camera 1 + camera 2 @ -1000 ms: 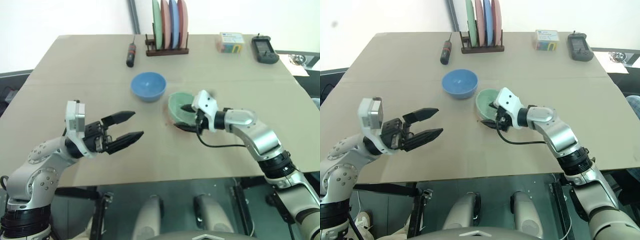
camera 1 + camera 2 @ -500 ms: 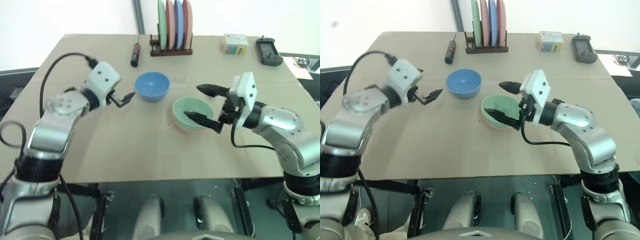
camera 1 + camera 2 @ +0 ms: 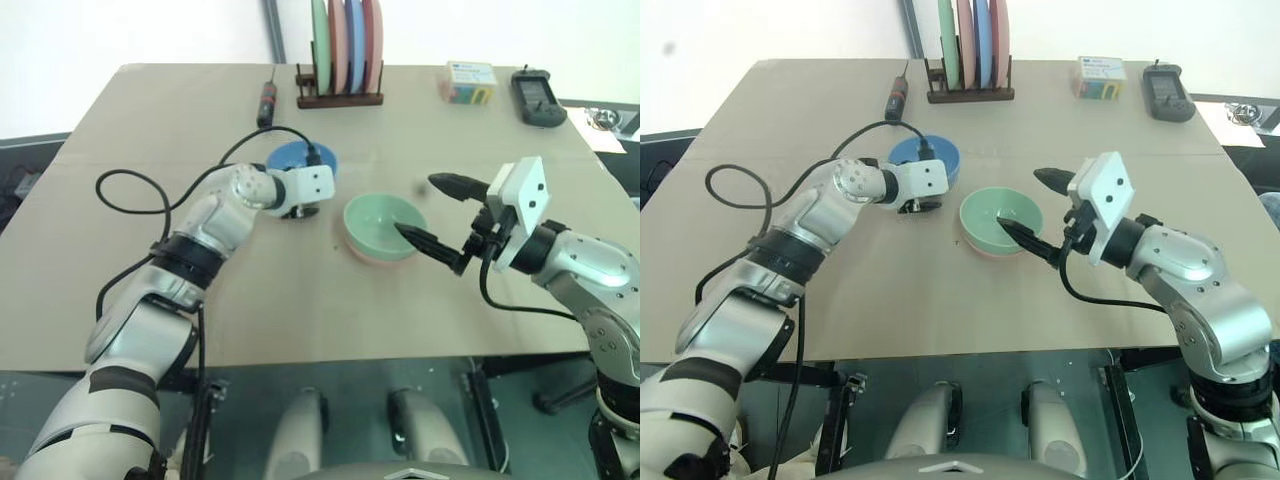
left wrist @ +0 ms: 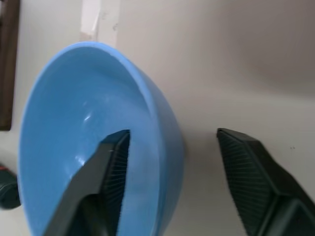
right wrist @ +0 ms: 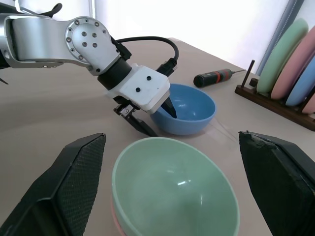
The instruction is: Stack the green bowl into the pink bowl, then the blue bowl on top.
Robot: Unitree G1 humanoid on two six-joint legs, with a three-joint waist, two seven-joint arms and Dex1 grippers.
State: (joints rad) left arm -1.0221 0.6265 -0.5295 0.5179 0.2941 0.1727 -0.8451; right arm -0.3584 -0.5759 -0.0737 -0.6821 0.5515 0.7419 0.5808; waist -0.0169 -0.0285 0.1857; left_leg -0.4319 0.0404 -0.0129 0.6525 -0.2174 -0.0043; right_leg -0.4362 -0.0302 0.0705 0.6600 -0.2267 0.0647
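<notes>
Your left gripper [image 4: 170, 162] straddles the blue bowl [image 4: 74, 123] rim, one finger inside, one outside, part open, not yet clamped.

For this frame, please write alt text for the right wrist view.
The left pincer straddles the near rim of the blue bowl, one finger inside, one outside, on a tan table. Closer, the green bowl sits nested in the pink bowl; a screwdriver and racked plates stand behind.
</notes>
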